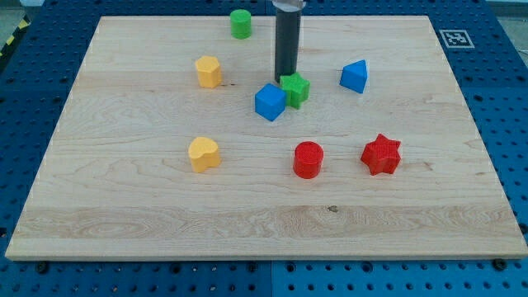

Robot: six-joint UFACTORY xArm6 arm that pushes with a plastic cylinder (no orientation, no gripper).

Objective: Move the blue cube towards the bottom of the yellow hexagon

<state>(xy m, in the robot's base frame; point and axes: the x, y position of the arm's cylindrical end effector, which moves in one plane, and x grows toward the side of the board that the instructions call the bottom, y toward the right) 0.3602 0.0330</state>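
The blue cube lies near the board's middle, touching a green block on its right. The yellow hexagon sits up and to the left of the cube, well apart from it. My tip stands just above the gap between the blue cube and the green block, right behind them and close to both. The rod rises straight to the view's top.
A yellow heart-shaped block lies below the hexagon. A green cylinder sits near the top edge. A blue triangular block is at the right, a red cylinder and a red star lower right. The wooden board rests on a blue pegboard.
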